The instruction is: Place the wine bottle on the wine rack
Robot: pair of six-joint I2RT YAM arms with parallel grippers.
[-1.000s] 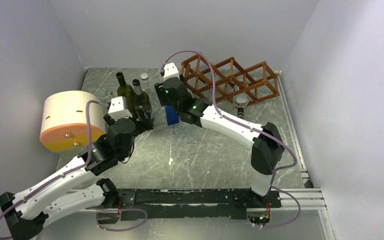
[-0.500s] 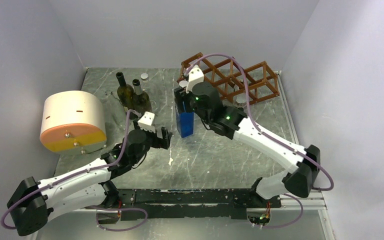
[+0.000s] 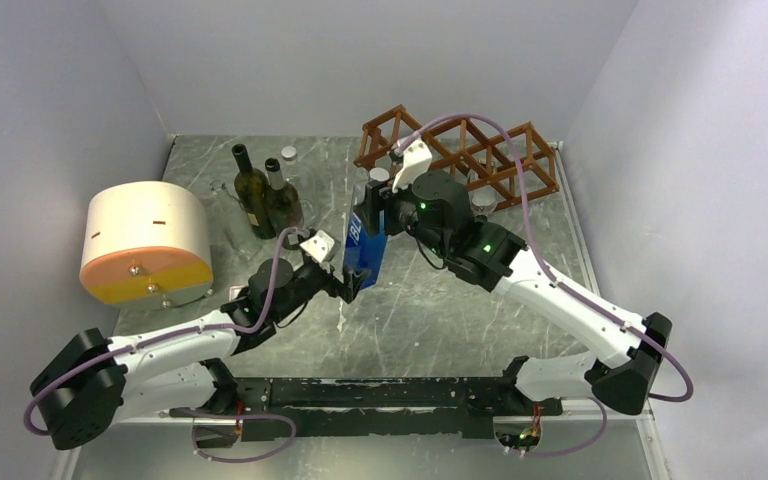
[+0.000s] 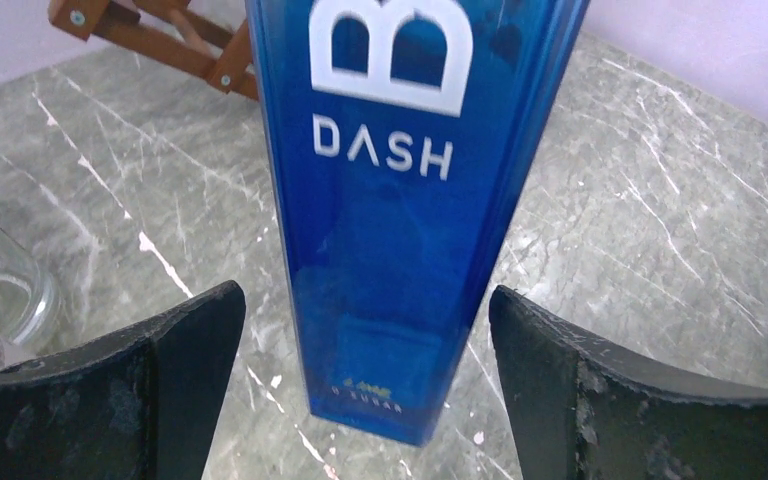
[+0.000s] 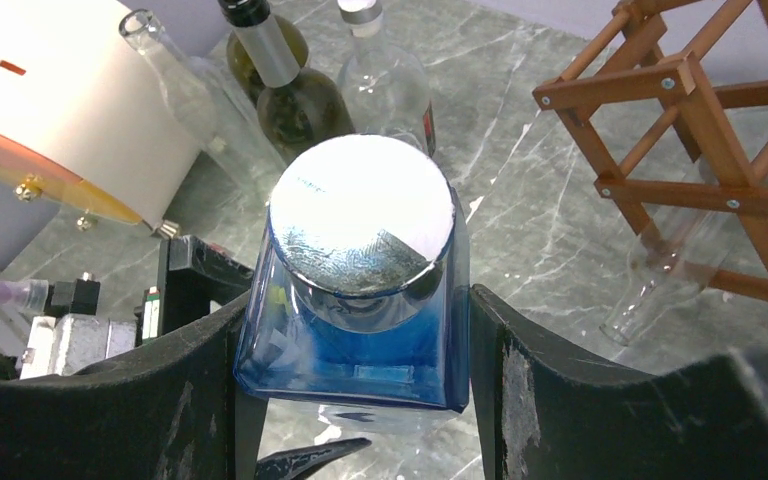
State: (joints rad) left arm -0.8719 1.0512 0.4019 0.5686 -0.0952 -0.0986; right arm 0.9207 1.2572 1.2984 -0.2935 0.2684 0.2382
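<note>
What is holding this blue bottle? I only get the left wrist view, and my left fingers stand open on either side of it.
Observer: The right gripper is shut on the blue bottle just below its silver cap.
Operator: Is the rack free?
Observer: Partly. One clear bottle lies in a lower opening of the wine rack.
Operator: What stands off to my left?
Observer: Two dark bottles stand upright near the back of the table.

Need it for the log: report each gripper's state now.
Left gripper: open, straddling the blue bottle near its base, not touching.
Right gripper: closed on the blue bottle's top.
</note>
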